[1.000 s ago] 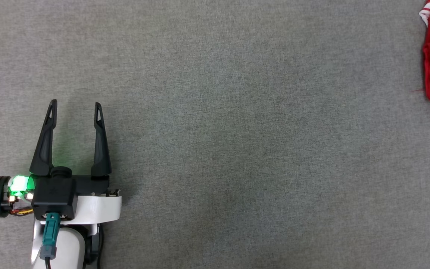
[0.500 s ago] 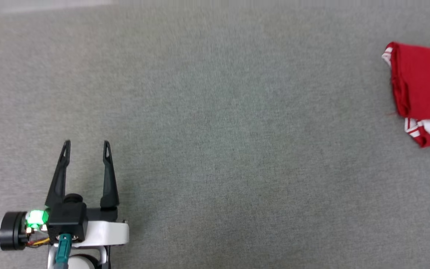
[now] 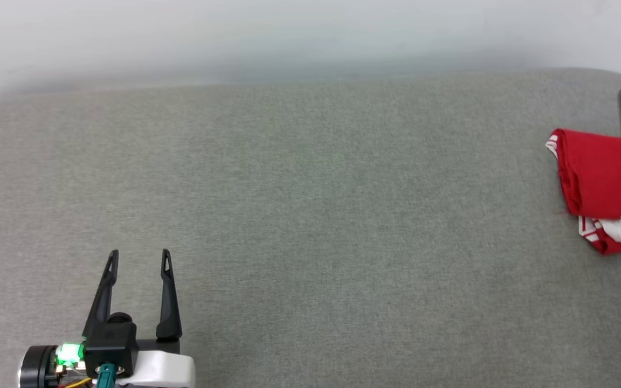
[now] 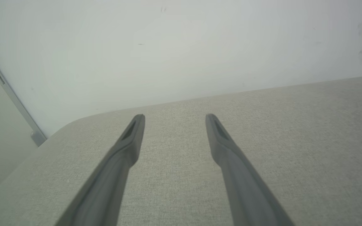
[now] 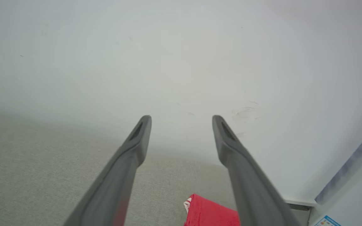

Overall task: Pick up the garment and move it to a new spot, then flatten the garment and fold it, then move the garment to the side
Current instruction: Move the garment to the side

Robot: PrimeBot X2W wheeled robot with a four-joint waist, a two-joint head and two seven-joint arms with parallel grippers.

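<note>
Both wide & empty: left pincer (image 3: pixel 139 253) low left, right pincer (image 5: pixel 181 118) above folded shirt (image 3: pixel 591 172) at far right edge of bench (image 3: pixel 310 215); looks like last step done, next: lift clear w/o snagging.

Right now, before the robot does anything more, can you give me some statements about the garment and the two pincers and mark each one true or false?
1. The garment lies folded near the right end of the grey surface. True.
2. The left pincer is shut on the garment. False: it is open with nothing in it, far to the left of the garment.
3. The right pincer is open and close to the garment. True.
4. The left pincer points toward the garment. False: it points toward the pale wall; the garment is off to its right.
</note>
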